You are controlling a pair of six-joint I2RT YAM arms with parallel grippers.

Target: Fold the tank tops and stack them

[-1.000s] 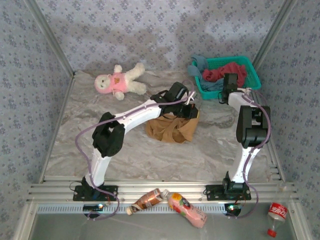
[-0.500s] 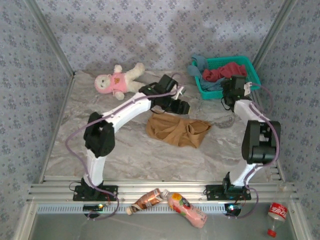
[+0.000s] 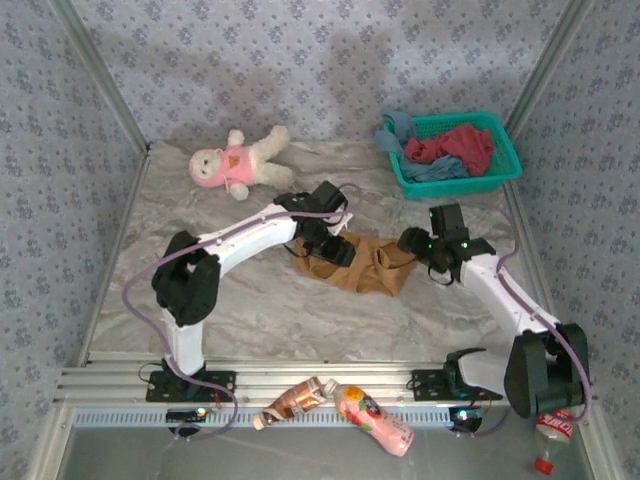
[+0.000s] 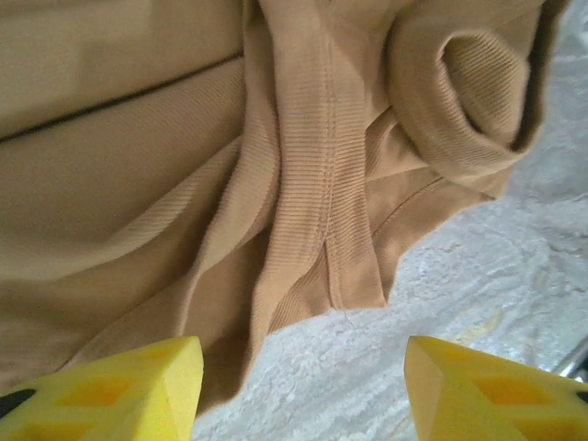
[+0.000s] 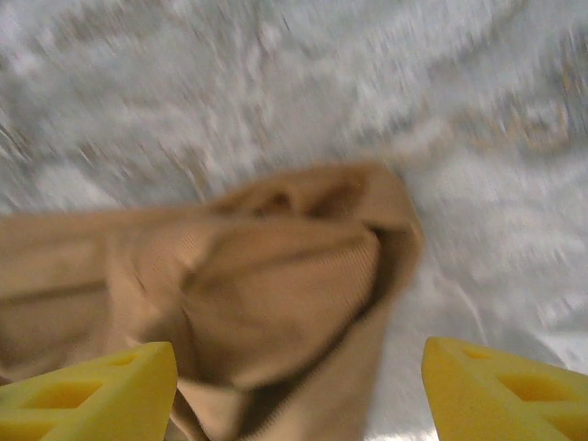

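The tan top (image 3: 355, 262) lies crumpled mid-table (one end rolled). The left gripper (image 4: 303, 390) hangs over its left end and the right gripper (image 5: 299, 390) over its right end, both with fingers spread and holding nothing. The red top (image 3: 452, 145) and blue top (image 3: 432, 170) sit in the basket (image 3: 465, 183).

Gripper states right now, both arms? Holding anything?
Left gripper: open, empty, above the tan top.
Right gripper: open, empty, above the top's end.

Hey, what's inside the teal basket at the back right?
The teal basket holds a crumpled dark red tank top and a dusty blue tank top, which spills over its far-left corner. Whatever lies beneath them is covered.
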